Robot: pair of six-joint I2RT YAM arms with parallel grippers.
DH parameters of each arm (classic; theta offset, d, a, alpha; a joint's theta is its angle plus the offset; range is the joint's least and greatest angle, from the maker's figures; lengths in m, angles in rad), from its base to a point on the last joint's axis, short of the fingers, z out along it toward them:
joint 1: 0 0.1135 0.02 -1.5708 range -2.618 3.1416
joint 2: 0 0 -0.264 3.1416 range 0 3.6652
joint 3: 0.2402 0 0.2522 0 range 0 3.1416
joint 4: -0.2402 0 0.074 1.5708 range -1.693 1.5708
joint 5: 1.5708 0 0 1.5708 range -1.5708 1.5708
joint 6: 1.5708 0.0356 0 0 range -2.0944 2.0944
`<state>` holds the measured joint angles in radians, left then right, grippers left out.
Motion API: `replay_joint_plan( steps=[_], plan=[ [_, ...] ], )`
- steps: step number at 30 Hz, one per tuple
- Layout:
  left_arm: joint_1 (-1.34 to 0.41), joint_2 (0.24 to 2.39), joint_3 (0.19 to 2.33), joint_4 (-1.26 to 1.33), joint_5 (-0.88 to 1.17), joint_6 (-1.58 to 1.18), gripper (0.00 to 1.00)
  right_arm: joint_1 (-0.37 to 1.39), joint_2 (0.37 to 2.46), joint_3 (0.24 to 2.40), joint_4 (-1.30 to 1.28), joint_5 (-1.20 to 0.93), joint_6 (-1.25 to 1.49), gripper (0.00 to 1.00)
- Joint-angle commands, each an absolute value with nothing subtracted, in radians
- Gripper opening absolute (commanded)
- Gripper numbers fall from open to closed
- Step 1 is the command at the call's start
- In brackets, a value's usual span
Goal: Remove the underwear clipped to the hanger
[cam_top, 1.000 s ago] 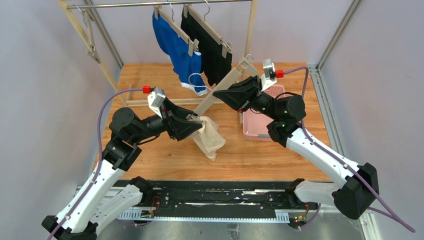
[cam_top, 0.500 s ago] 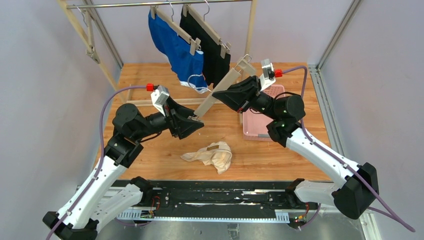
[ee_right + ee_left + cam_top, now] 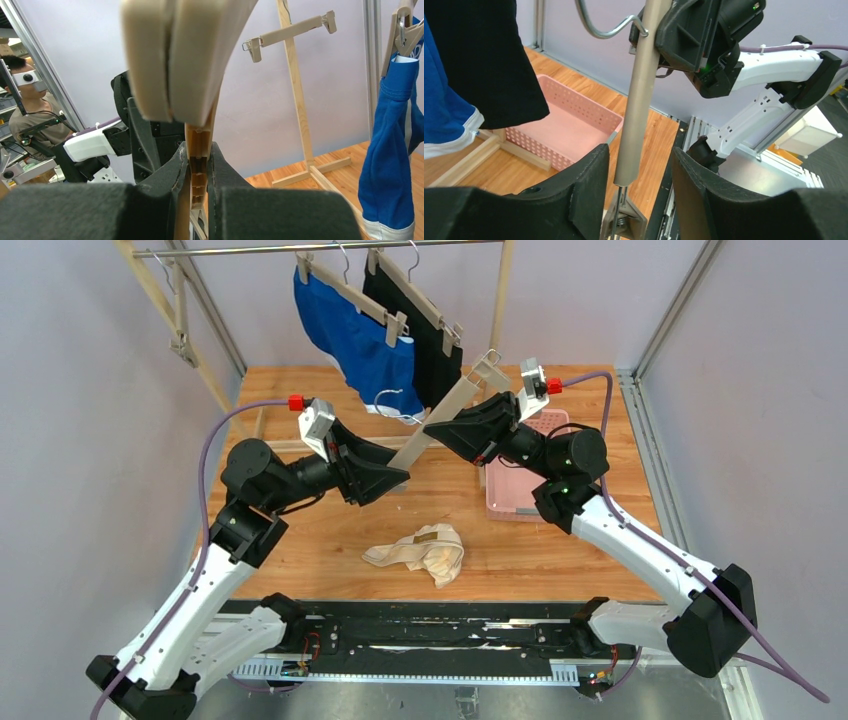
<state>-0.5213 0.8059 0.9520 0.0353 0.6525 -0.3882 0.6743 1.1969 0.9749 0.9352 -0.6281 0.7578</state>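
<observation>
Though wrist cams can't, top shows beige undies (image 3: 420, 552).

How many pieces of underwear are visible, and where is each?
3. The cream-beige cloth briefs lie crumpled on the wooden table; the bright blue briefs with white trim and the plain black briefs hang clipped to hangers on the rail.
</observation>
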Motion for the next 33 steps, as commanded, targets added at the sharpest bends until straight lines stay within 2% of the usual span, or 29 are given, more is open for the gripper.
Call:
replay_joint_plan(
  steps=[1, 4, 7, 8, 10, 11, 17, 18, 19, 21, 22, 23, 29, 33],
  plan=[
    [-0.529, 0.821, 0.979, 0.066, 0.679, -0.393, 0.52, 0.694, 1.191, 0.999, 0.965, -0.641, 0.745, 0.01],
    [-0.528, 0.829, 0.973, 0.076, 0.688, -0.396, 0.51, 0.700, 1.196, 1.007, 0.968, -0.643, 0.747, 0.01],
    [-0.530, 0.832, 0.963, 0.098, 0.691, -0.402, 0.43, 0.707, 1.204, 1.012, 0.969, -0.646, 0.747, 0.00],
    [-0.529, 0.833, 0.959, 0.110, 0.696, -0.407, 0.36, 0.708, 1.206, 1.012, 0.969, -0.647, 0.747, 0.01],
    [-0.529, 0.837, 0.960, 0.119, 0.698, -0.412, 0.08, 0.712, 1.209, 1.011, 0.968, -0.649, 0.749, 0.01],
    [-0.529, 0.837, 0.960, 0.120, 0.699, -0.415, 0.01, 0.713, 1.210, 1.010, 0.968, -0.650, 0.750, 0.01],
    [-0.529, 0.835, 0.960, 0.124, 0.692, -0.440, 0.00, 0.718, 1.215, 1.003, 0.942, -0.648, 0.745, 0.02],
    [-0.529, 0.829, 0.960, 0.118, 0.683, -0.440, 0.00, 0.718, 1.214, 1.002, 0.925, -0.648, 0.740, 0.12],
    [-0.529, 0.823, 0.966, 0.093, 0.673, -0.428, 0.00, 0.717, 1.209, 0.999, 0.905, -0.643, 0.727, 0.29],
    [-0.529, 0.808, 0.988, -0.012, 0.640, -0.384, 0.00, 0.717, 1.197, 0.982, 0.851, -0.628, 0.701, 0.56],
    [-0.529, 0.799, 1.004, -0.070, 0.620, -0.353, 0.00, 0.718, 1.189, 0.972, 0.822, -0.621, 0.684, 0.66],
    [-0.529, 0.791, 1.019, -0.125, 0.598, -0.322, 0.00, 0.717, 1.182, 0.964, 0.787, -0.615, 0.665, 0.70],
    [-0.529, 0.737, 1.105, -0.432, 0.447, -0.200, 0.00, 0.722, 1.122, 0.909, 0.553, -0.586, 0.516, 0.72],
    [-0.529, 0.667, 1.142, -0.582, 0.371, -0.172, 0.00, 0.758, 1.058, 0.863, 0.290, -0.477, 0.359, 0.72]
  ],
)
